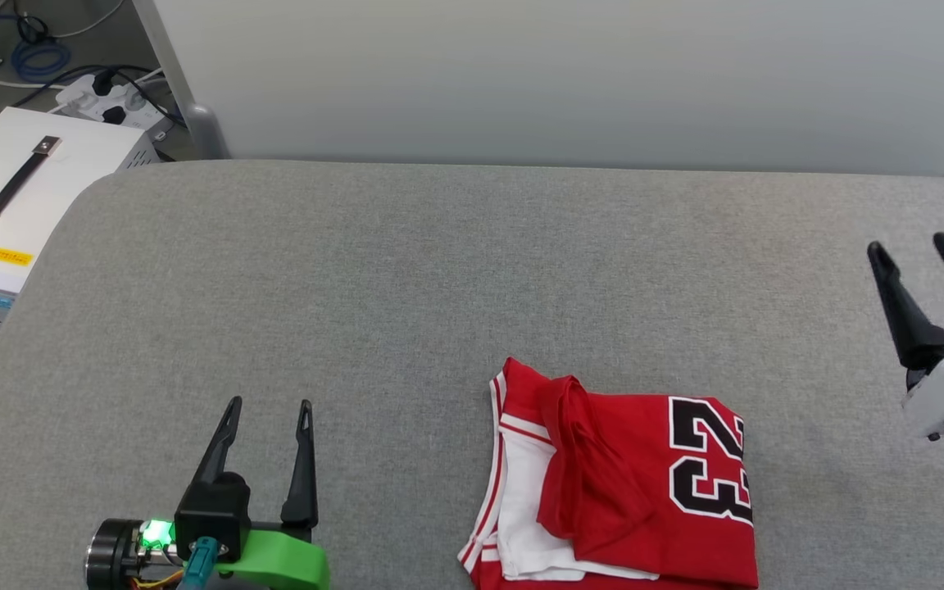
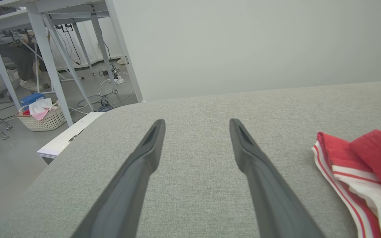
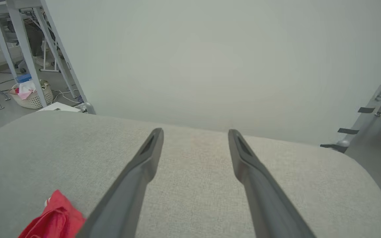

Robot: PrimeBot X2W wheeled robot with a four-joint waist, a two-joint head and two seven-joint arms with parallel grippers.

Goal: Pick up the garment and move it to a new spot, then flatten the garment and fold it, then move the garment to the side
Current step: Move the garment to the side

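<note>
The garment [image 1: 628, 483] lies folded into a compact red bundle on the grey table [image 1: 439, 262], near its front edge and a little right of centre, with a black-and-white "23" facing up and white sleeve fabric at its left side. My left gripper [image 1: 269, 403] rests open over bare table to the garment's left, empty. My right gripper [image 1: 910, 244] hangs open and empty above the table's right side, apart from the garment. The left wrist view has my left gripper [image 2: 195, 121] with the garment [image 2: 359, 168] at its right. The right wrist view has my right gripper [image 3: 193, 131] and a red corner of the garment [image 3: 56, 219].
A pale partition wall [image 1: 570, 74] runs along the table's far edge. A white equipment case [image 1: 21, 180] stands off the table's left, with cables and a power strip [image 1: 107, 97] behind it. A laundry basket [image 2: 45, 117] sits under desks, where a seated person's legs [image 2: 18, 61] show.
</note>
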